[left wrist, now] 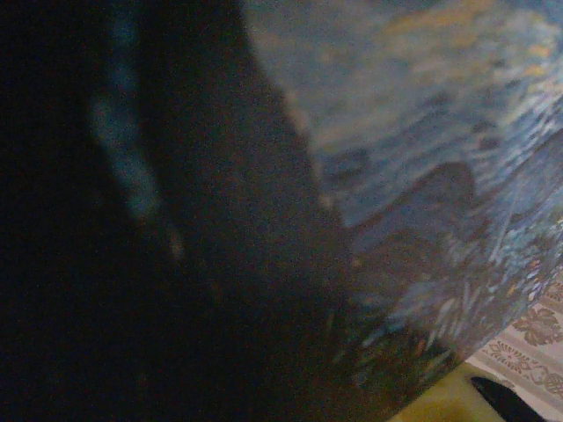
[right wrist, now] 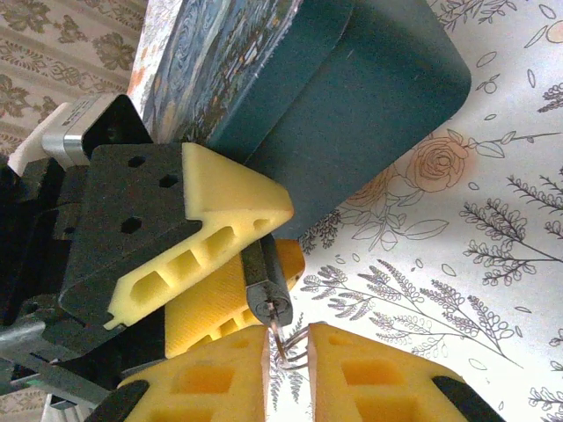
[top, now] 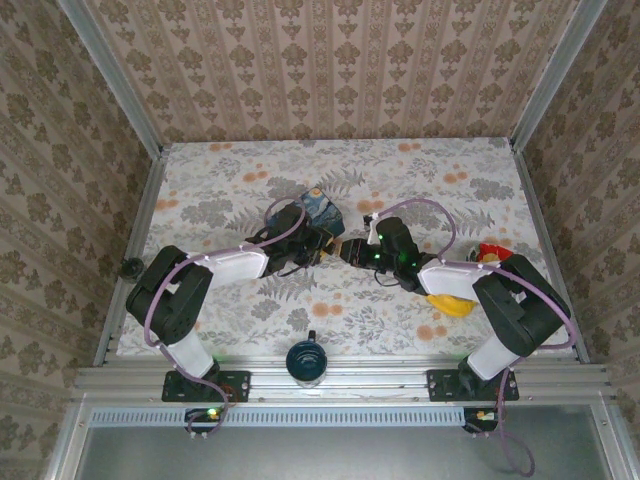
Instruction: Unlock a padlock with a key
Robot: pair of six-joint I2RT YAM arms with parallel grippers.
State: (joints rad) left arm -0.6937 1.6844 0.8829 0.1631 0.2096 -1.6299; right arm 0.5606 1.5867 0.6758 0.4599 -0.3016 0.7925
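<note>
Left gripper [right wrist: 274,239] clamped the padlock [right wrist: 262,280] by its body: tiny, stiff, likely slippery. Right gripper [right wrist: 288,374], at its 3 o'clock, stood nearly together; grip unclear.

Padlock [right wrist: 266,294] in the left hand [right wrist: 283,239] — box [right wrist: 352,105] just behind it.
</note>
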